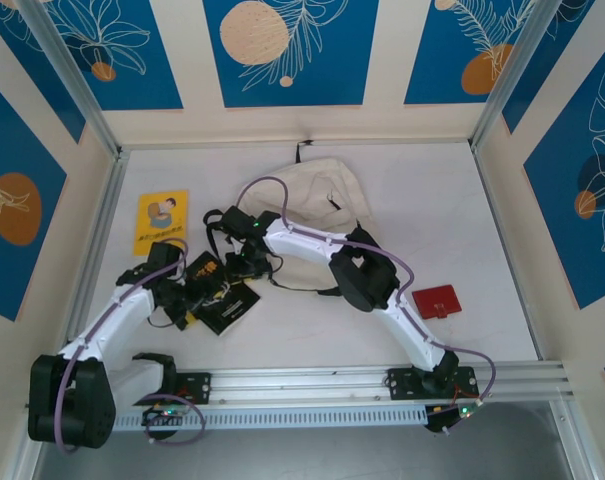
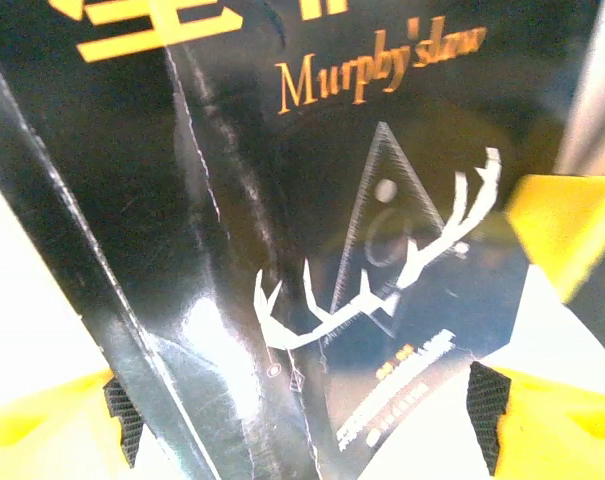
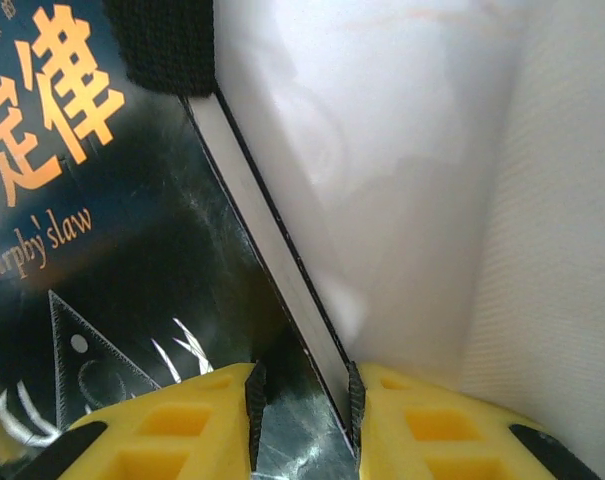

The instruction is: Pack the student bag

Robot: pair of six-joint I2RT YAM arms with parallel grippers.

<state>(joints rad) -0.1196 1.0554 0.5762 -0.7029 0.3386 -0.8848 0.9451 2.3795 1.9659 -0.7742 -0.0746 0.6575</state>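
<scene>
My right end effector pinches the page edge of the dark book. My left end effector hangs over the same book, fingers wide apart. The student bag lies on the counter just past my right one, toward the far wall. Its long side runs mostly left to right. I cannot see its mouth.
</scene>
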